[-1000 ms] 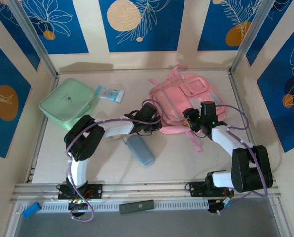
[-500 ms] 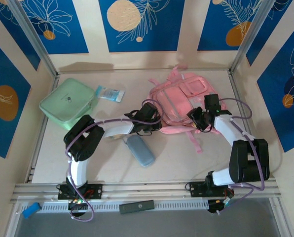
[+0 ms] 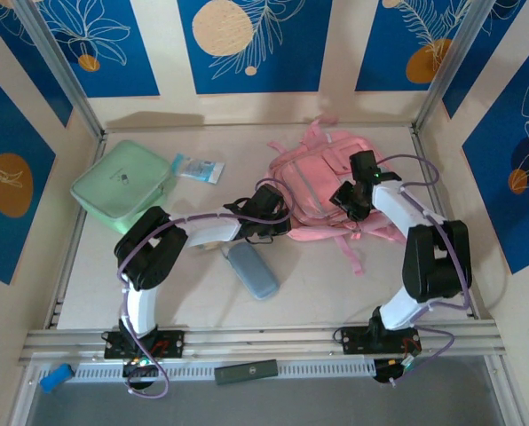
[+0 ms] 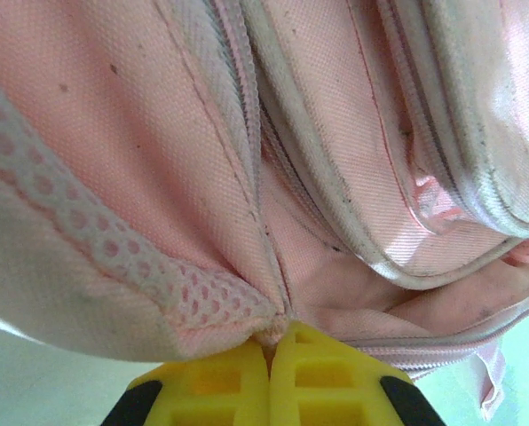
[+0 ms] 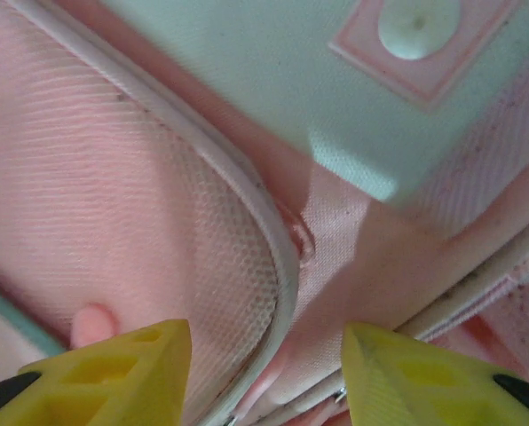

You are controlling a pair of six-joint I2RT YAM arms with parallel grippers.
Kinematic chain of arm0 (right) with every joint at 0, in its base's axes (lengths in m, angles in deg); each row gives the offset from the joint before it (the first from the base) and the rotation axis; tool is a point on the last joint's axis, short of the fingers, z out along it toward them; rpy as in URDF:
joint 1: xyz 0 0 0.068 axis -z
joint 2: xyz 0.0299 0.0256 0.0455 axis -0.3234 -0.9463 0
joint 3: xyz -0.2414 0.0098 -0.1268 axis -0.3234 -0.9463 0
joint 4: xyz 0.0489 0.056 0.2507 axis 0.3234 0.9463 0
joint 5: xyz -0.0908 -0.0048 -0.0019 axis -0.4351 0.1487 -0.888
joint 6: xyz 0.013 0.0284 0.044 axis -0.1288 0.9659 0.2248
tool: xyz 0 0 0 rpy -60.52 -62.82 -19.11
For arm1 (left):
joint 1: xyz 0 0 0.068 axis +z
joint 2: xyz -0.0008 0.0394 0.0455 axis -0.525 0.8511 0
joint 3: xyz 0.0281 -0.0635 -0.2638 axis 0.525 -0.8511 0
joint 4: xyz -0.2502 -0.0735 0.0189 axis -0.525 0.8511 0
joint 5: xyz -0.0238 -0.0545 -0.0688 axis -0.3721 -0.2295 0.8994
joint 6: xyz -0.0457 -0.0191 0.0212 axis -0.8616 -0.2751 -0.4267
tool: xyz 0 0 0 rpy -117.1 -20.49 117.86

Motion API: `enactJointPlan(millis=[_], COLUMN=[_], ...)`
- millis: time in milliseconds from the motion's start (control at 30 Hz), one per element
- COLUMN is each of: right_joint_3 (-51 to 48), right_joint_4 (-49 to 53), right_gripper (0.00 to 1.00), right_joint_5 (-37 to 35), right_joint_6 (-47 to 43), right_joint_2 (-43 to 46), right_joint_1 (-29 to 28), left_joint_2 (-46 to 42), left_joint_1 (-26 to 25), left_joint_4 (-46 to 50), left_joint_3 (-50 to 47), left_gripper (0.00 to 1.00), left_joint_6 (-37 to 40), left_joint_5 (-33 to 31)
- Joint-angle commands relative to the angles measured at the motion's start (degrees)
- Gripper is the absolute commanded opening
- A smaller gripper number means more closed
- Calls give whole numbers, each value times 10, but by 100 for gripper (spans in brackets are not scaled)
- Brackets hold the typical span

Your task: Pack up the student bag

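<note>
The student bag point(image 4: 353, 106) is matt woven pink cloth, slightly soiled; its mesh pocket point(image 5: 114, 213), just ahead of the right gripper point(image 5: 264, 346), is fine net, the fingers point(image 5: 127, 368) smooth yellow plastic

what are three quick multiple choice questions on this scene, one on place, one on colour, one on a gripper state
1. In the top view, the mint green case lies: A) left of the student bag B) on top of it C) right of it
2. The oblong case is: A) red B) grey-blue C) yellow
3. The left gripper is: A) wide open B) shut on nothing C) shut on the student bag
Answers: 1 A, it sits far left and apart from the bag; 2 B, its shell looks grey-blue; 3 C, it pinches a pink fabric fold.
</note>
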Motion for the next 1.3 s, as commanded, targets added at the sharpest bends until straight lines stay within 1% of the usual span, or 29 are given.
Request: enactJointPlan(millis=[0,67,200,233,300,433,467,567,667,700,767,800,867,900,1000,1067,1133,1200,1267], right_joint_3=[36,40,42,44,44,7,1,-15,-59,-69,-88,-95,-106,-107,-120,-124,-127,-141,-153], right_joint_4=[19,7,-15,-16,-20,-77,-82,-90,-144,-153,-183,-198,-220,-221,-234,-234,-233,-254,-270], right_gripper=[46,42,38,34,24,3,1,0,0,0,0,0,0,0,0,0,0,0,0], right_joint_5=[-9,3,11,11,22,88,97,121,175,181,199,208,216,212,198,185,172,167,159], right_joint_6=[-23,-27,-22,-22,-14,9,17,50,111,131,166,191,230,246,297,317,336,366,391], right_joint_2=[-25,-36,-58,-67,-69,-9,6,48,87,97,114,121,134,141,167,181,189,197,205], right_joint_1=[-1,-1,-8,-10,-9,-7,-6,0,21,22,19,18,13,11,7,0,-11,-16,-22], left_joint_2=[-18,-19,-19,-20,-27,-47,-53,-69,-78,-82,-85,-84,-88,-99,-149,-186,-215,-230,-224], left_joint_1=[-11,-11,-12,-11,-12,-8,-8,-4,3,7,14,17,20,20,19,16,8,-13,-43], left_joint_4=[50,50,47,47,48,64,63,64,76,76,63,54,36,42,74,127,179,208,219], left_joint_3=[4,5,4,4,-1,-20,-29,-51,-66,-73,-87,-89,-89,-90,-104,-100,-82,-55,-22], left_gripper=[0,0,0,0,0,0,0,0,0,0,0,3,15,21,33,37,38,38,39], left_joint_6=[17,19,16,15,16,18,15,13,8,6,6,10,39,52,80,82,74,64,61], left_joint_5=[2,2,6,8,3,-18,-24,-32,-46,-53,-45,-33,-3,-3,-19,-43,-71,-87,-98])
